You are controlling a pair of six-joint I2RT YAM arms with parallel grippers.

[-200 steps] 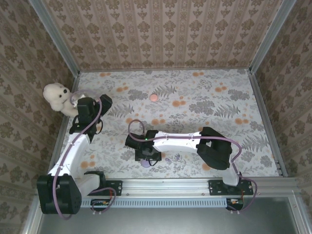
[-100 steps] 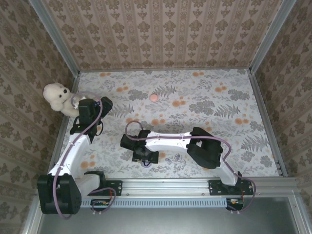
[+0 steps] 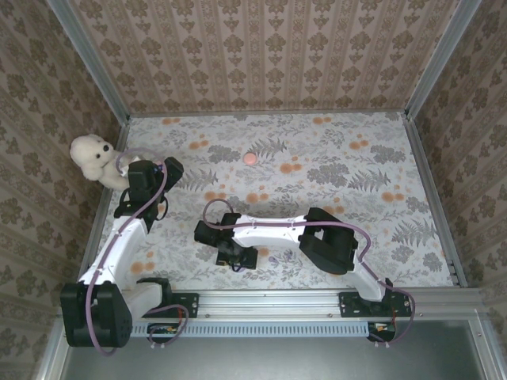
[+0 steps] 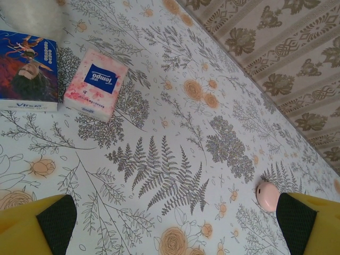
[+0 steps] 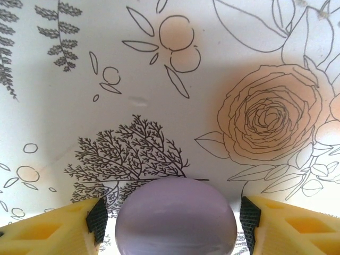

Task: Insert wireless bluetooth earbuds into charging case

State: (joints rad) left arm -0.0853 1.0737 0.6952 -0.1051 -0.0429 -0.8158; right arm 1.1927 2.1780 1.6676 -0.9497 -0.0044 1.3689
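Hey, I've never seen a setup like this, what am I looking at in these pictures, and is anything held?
Two robot arms are bolted to the near edge of a flowery table. One picture looks down from above; the other two come from a camera on each wrist. The left gripper is wide open, holding nothing; ahead of it lie a tissue pack, a blue box and a small pink round thing. A teddy bear sits by the left wall. The right gripper straddles a lilac case, with a slim gap on each side, so it looks framed, not gripped.
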